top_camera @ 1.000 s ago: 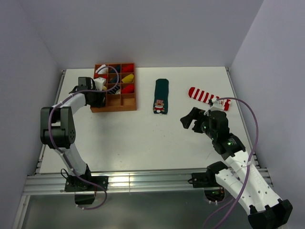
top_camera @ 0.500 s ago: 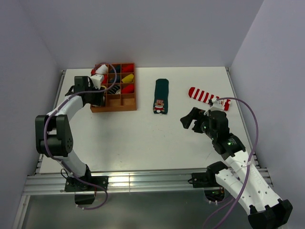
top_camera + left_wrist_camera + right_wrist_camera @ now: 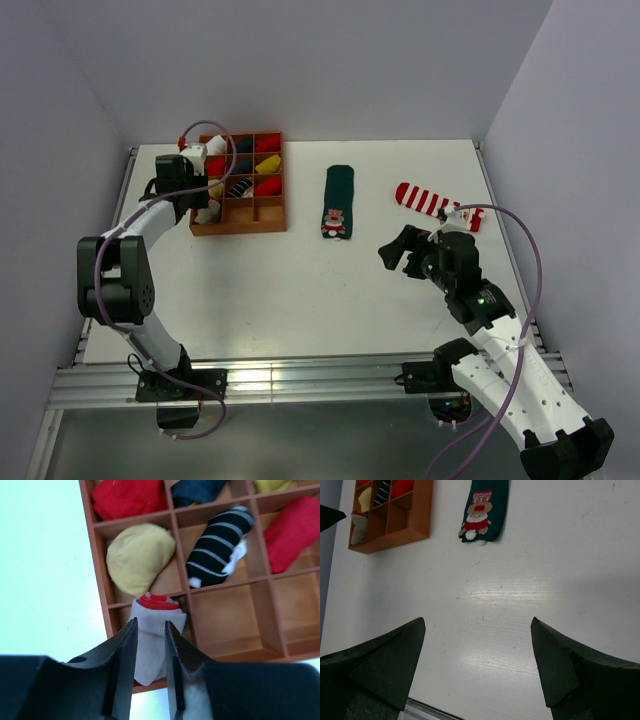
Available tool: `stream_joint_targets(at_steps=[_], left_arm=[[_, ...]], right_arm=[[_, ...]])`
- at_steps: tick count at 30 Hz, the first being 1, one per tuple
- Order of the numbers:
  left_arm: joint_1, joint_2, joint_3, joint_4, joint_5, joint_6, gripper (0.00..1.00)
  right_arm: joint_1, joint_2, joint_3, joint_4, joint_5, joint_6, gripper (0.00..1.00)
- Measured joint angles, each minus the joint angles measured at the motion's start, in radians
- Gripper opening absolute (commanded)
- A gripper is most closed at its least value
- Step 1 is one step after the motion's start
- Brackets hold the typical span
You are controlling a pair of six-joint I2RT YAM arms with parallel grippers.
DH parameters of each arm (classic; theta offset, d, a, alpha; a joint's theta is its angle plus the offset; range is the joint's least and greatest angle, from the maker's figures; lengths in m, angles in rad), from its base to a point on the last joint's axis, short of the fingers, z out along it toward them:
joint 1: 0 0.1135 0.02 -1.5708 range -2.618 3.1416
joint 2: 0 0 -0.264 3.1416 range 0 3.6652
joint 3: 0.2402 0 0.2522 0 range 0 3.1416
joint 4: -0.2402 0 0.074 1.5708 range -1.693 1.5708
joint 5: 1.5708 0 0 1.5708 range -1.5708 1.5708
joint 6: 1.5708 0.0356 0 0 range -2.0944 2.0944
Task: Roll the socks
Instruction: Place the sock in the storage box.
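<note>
The beige rolled sock (image 3: 152, 640) with a red core lies in the near-left compartment of the wooden box (image 3: 100, 580). It also shows in the top view (image 3: 205, 212). My left gripper (image 3: 150, 622) hovers just above it, jaws a narrow gap apart and not pinching it; in the top view it (image 3: 196, 194) is at the box's left side. The dark green sock (image 3: 338, 202) lies flat mid-table. The red-and-white striped sock (image 3: 432, 204) lies flat at the right. My right gripper (image 3: 393, 250) is wide open and empty above bare table.
The box (image 3: 240, 228) at the back left holds rolled bundles: yellow (image 3: 140, 557), red (image 3: 127, 497), black-and-white striped (image 3: 217, 545), and another red (image 3: 292, 532). Two near compartments (image 3: 227, 617) are empty. Walls stand close on the left, right and back.
My left gripper rose a little above the beige sock in the near-left compartment and its jaws drew closer together. The right arm has not moved.
</note>
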Motion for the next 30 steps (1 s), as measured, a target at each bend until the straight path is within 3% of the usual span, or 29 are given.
stream_joint_targets(at_steps=[15,27,30], left_arm=[[0.0,0.11,0.002,-0.001,-0.052,-0.031,0.29],[0.0,0.2,0.105,-0.099,-0.031,-0.031,0.37],[0.001,0.192,0.105,-0.105,-0.033,-0.031,0.44]], right_arm=[[0.0,0.0,0.0,0.001,-0.011,0.004,0.93],[0.0,0.015,-0.048,0.027,-0.029,0.011,0.92],[0.0,0.016,-0.066,0.039,-0.041,0.007,0.92]])
